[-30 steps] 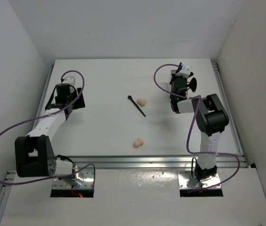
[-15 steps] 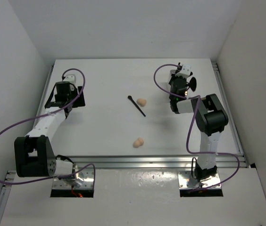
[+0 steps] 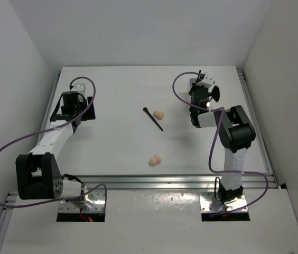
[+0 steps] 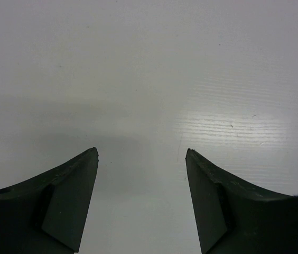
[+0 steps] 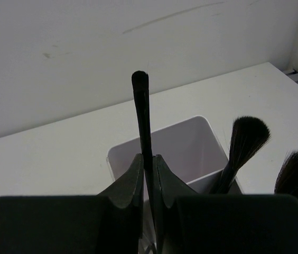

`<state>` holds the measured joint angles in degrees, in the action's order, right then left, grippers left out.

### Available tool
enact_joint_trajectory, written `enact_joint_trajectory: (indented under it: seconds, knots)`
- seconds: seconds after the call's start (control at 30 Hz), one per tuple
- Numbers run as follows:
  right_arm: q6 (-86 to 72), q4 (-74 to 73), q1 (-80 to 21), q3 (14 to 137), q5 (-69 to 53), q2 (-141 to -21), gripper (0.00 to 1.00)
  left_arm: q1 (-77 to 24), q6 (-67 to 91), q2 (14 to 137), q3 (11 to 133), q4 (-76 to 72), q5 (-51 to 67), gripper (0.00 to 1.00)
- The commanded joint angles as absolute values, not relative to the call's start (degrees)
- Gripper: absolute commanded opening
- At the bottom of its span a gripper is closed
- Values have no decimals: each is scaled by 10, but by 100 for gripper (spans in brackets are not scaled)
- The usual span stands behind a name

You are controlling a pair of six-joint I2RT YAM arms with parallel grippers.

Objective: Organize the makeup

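A thin black brush (image 5: 141, 111) is pinched upright by the right gripper (image 5: 148, 164) above a white box (image 5: 191, 145), where a fluffy brush (image 5: 248, 137) stands; the left gripper (image 4: 141, 153) is spread.

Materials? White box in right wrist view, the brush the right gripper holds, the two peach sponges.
Box: looks like translucent white plastic, smooth thin walls, slight sheen. Brush pinched in the right gripper: matte black, probably plastic or coated wood; unclear. Sponges: likely soft foam, matte peach, too small to confirm.
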<state>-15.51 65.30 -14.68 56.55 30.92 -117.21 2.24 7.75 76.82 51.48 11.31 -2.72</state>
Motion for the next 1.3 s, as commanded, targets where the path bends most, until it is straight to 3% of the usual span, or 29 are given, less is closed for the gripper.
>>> enact_joint_trajectory:
  seconds: [0.0, 0.17, 0.3, 0.53, 0.73, 0.9, 1.07, 1.27]
  knots:
    - [-189, 653, -153, 551, 299, -1177, 10, 18, 69, 745, 533, 112, -20, 73]
    - [-184, 657, -152, 533, 319, -1165, 25, 18, 64, 734, 533, 112, -20, 73]
    - [-157, 665, -149, 526, 323, -1146, 46, 18, 64, 729, 523, 112, -15, 73]
    - [-101, 610, -149, 524, 257, -1074, 62, 18, 64, 729, 523, 112, -4, 73]
    - [-78, 454, -149, 590, 215, -1047, 69, 18, 59, 723, 518, 101, 1, 73]
    - [-77, 419, -147, 595, 238, -1039, 69, 18, 59, 717, 518, 101, 6, 73]
    - [-58, 324, -147, 623, 126, -1010, 70, 13, 59, 704, 518, 101, 6, 73]
    - [-52, 48, -170, 732, -102, -1001, 71, 13, 64, 698, 496, 101, 6, 73]
